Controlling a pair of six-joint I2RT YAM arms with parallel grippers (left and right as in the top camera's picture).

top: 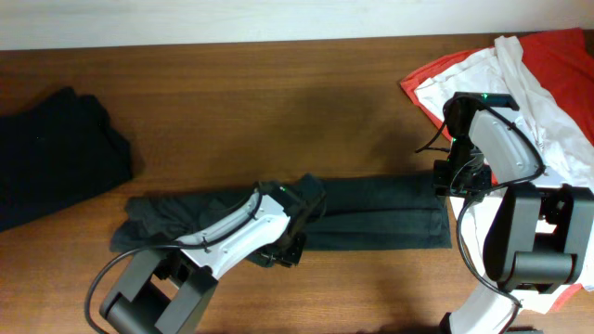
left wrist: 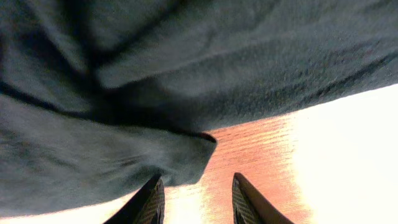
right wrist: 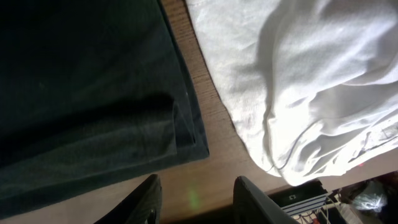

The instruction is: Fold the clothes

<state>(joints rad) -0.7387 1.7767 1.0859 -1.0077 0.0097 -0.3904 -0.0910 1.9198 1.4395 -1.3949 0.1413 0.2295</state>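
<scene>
The brown, wood-grained table (top: 278, 111) spans the overhead view, a pale wall (top: 232, 19) along its far edge. Right wrist view: a dark wire-framed object (right wrist: 308, 200) at the bottom (too blurred to name).

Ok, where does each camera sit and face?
Overhead: above the table, looking down at a slant; left arm and right arm show.
Left wrist: on the left arm, facing the edge of the dark shirt; open jaws at bottom.
Right wrist: on the right arm, facing that shirt's corner and the white shirt; open jaws at bottom.
Shared: all show the dark shirt.
</scene>
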